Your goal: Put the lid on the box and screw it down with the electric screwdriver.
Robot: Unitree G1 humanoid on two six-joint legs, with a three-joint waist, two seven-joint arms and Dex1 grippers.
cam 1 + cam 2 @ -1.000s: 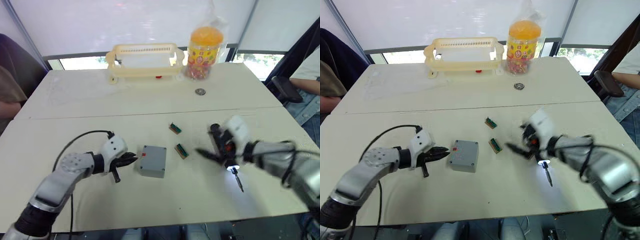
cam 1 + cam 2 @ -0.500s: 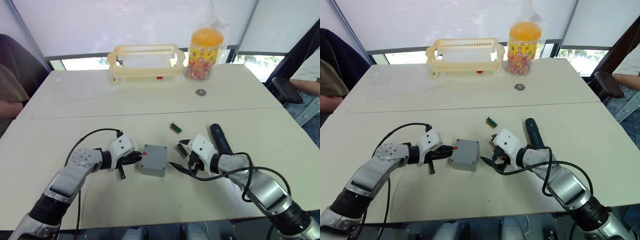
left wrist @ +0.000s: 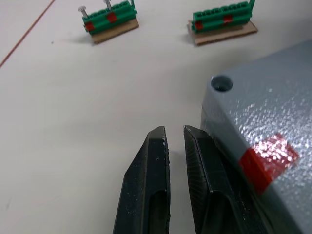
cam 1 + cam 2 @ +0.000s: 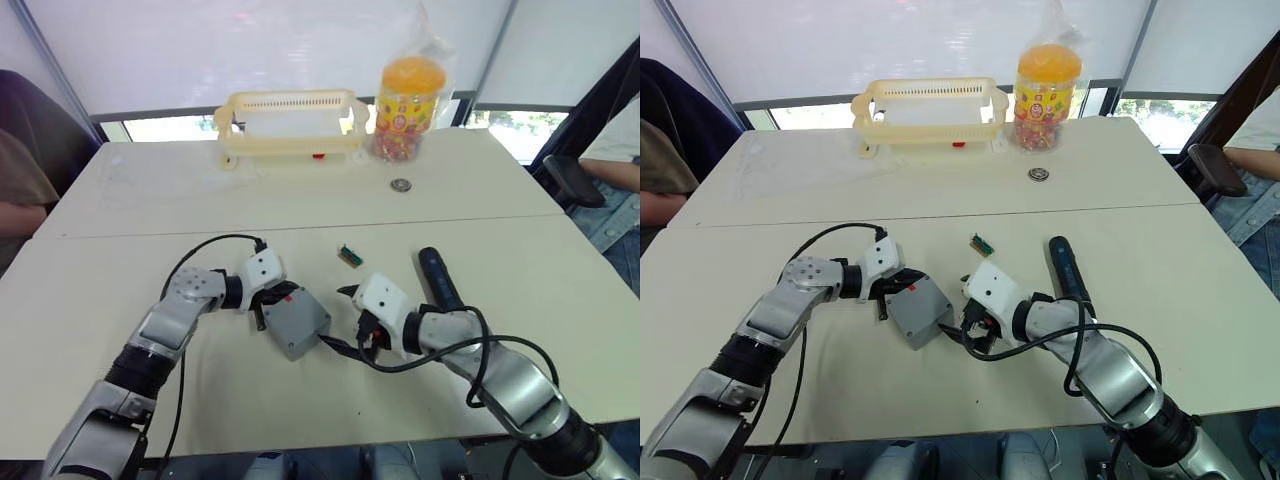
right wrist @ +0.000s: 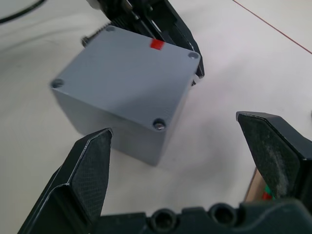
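- Right gripper (image 4: pixel 962 333): fingers spread wide and holding nothing, facing the near side of the box (image 4: pixel 919 311), which lies just beyond its tips.
- Left gripper (image 4: pixel 284 293): fingers nearly closed with only a thin gap, gripping nothing; their tips press against the far side of the box beside its red mark (image 3: pixel 268 156).
- Box: rests on the table (image 4: pixel 120 250) between the two grippers, turned at an angle, with the lid (image 5: pixel 126 70) already seated on top and screw holes showing at its corners.
- Screwdriver (image 4: pixel 440 279): lies flat on the table on the right, apart from both grippers, untouched.
- Green terminal blocks (image 3: pixel 108 21): sit on the table beyond the box.
- Step in hand, as judged: turning the closed box before fastening.
- Next move calls for the right gripper to turn back to the screwdriver and pick it up, while the left keeps the box from sliding.
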